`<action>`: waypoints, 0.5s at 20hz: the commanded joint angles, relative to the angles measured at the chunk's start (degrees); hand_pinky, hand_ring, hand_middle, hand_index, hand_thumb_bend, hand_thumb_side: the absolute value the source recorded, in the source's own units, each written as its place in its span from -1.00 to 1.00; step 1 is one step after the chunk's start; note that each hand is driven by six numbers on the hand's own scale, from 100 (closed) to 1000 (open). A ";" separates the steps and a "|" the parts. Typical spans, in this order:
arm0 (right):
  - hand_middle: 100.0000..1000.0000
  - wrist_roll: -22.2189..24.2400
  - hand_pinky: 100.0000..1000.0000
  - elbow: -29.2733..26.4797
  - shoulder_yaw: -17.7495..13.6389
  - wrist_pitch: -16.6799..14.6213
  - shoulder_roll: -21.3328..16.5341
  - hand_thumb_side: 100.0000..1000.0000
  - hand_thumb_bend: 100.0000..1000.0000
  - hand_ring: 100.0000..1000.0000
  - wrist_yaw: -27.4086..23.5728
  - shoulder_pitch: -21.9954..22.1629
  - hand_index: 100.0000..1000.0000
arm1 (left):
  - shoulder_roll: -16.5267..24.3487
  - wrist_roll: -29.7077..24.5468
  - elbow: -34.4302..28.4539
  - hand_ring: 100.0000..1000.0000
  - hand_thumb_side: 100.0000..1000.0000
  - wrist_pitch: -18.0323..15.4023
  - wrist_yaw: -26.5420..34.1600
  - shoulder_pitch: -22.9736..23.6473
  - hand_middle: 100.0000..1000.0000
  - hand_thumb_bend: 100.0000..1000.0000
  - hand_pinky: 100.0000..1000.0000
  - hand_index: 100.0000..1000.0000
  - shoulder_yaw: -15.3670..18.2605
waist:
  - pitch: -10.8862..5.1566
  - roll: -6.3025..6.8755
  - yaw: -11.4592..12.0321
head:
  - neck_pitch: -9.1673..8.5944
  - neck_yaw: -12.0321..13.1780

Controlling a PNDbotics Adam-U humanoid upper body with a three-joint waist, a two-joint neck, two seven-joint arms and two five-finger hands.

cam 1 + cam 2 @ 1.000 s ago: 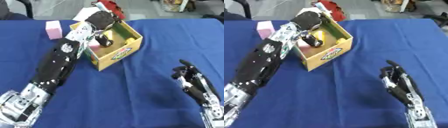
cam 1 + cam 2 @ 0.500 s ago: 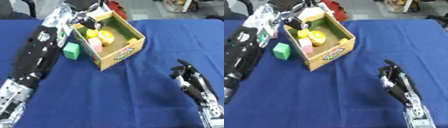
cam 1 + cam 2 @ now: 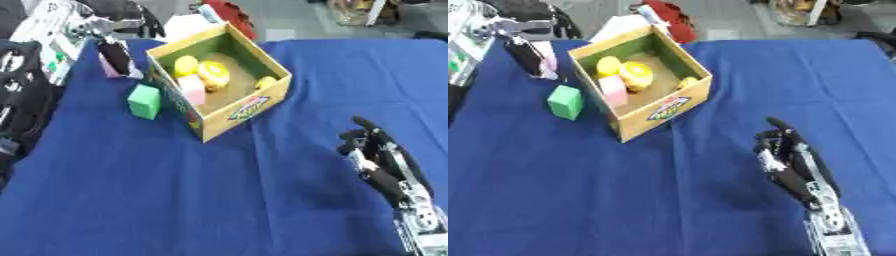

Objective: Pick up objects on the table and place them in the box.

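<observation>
- My left hand (image 3: 114,47) is at about 10 o'clock from the box (image 3: 214,82). Its fingers are by a pink block (image 3: 547,55) and hold nothing.
- My right hand (image 3: 385,162) rests open at 4 o'clock.
- The green block (image 3: 144,101) sits at 9 o'clock, just beside the box. It looks light and hard. I would pinch its flat sides.

Cloth table, cardboard box, plastic-looking blocks.
We see a matt blue cloth (image 3: 219,200) over the table, faintly creased; the box (image 3: 219,117) looks like matt cardboard with a printed label; the green cube (image 3: 144,101) looks smooth and matt, like foam or plastic; the right hand (image 3: 381,160) looks like black plastic with silvery metal parts.
</observation>
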 commanded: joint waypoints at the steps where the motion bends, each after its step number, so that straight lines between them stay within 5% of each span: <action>1: 0.24 -0.14 0.23 -0.44 -0.41 -0.18 -1.01 -0.29 -1.00 0.14 0.27 -0.42 0.83 | 0.72 -2.48 3.22 0.50 -0.42 -1.03 -1.55 -0.74 0.53 0.13 0.59 0.80 1.01 | -1.27 0.14 -0.18 | -0.08 -0.08; 5: 0.24 -0.12 0.23 -0.37 -0.38 -0.21 -0.97 -0.28 -1.00 0.14 0.26 -0.47 0.83 | 0.08 -4.14 5.50 0.53 -0.31 -2.77 -1.78 -0.52 0.57 0.23 0.61 0.81 0.70 | -1.15 0.02 -0.30 | 0.00 0.07; 10: 0.24 -0.12 0.23 -0.31 -0.35 -0.21 -0.89 -0.28 -1.00 0.14 0.28 -0.49 0.83 | -0.28 -3.05 5.89 0.53 -0.42 -3.15 -3.07 -0.19 0.56 0.22 0.60 0.81 0.22 | -1.03 0.05 -0.35 | -0.09 0.20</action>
